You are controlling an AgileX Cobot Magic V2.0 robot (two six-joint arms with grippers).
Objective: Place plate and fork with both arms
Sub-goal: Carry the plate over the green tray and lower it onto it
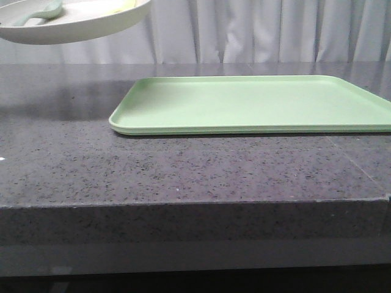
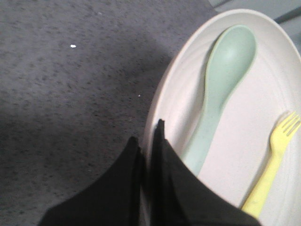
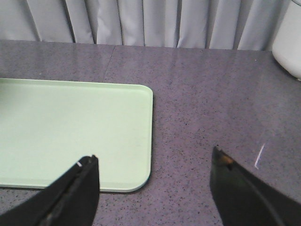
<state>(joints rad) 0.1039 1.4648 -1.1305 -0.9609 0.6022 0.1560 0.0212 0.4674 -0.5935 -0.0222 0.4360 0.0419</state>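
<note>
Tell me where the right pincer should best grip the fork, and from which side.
Probably mid-handle, from above: the fork lies flat in the plate, beside the spoon, its thin handle clear. The left pincer clamps the plate's rim; the right pincer is open.

Plate (image 1: 91, 27) with spoon (image 1: 43, 12) aloft at upper left, above dark countertop (image 1: 183, 171); green tray (image 1: 256, 104) flat beyond.
</note>
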